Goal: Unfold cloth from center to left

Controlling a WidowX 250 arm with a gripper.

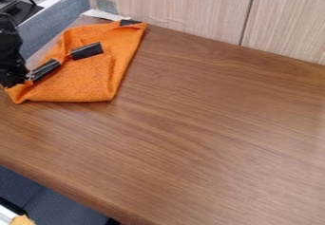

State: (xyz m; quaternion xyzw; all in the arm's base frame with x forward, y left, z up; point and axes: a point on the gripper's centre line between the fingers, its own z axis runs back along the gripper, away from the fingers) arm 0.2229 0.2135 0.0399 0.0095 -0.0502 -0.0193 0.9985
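We list a brown wood-grain surface (209, 124); on it, at the picture's upper left, an orange, partly folded fabric cloth (92, 81); at the cloth's left corner, a black robotic hand (26, 77), nearly closed, its grip we cannot tell.

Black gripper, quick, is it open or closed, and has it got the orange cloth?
Gripper: at the left end of the orange cloth; nearly closed; whether it is holding it can't be told.
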